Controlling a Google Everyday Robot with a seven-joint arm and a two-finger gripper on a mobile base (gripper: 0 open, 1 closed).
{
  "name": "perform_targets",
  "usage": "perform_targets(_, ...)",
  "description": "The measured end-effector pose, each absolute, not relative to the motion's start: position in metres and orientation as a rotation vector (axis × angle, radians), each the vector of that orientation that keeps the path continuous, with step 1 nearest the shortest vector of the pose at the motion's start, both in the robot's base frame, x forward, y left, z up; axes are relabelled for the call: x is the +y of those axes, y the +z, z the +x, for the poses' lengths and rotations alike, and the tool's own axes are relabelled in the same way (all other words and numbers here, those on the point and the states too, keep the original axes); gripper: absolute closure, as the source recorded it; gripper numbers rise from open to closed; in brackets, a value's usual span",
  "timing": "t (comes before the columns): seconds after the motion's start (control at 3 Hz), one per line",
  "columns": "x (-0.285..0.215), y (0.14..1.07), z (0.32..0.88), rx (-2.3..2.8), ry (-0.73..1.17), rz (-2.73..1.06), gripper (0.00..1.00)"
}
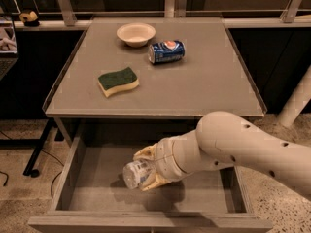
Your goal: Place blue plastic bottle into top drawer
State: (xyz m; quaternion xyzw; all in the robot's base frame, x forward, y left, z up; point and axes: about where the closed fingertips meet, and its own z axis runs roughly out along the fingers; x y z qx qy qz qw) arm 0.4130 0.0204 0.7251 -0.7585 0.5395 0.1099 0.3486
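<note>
Bottle held low in the open drawer.
Gripper [146, 170] over drawer [92, 191] floor, fingers [146, 154] clamped on bottle [135, 174], tipped sideways, likely for a gentle release. Can [166, 51] left on table [194, 91].

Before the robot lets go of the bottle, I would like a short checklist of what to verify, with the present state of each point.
1. Drawer is open: ok.
2. End effector grips the bottle: ok.
3. Bottle is between the drawer walls, not over the front edge: ok.
4. Bottle touches the drawer floor: cannot tell.
5. Can, sponge and bowl lie on the table, away from the arm: ok.
</note>
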Motion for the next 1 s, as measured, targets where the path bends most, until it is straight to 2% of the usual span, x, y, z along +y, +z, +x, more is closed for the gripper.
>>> perform_targets(1.0,0.004,0.701,0.398,1.459,0.33,-1.978,1.0)
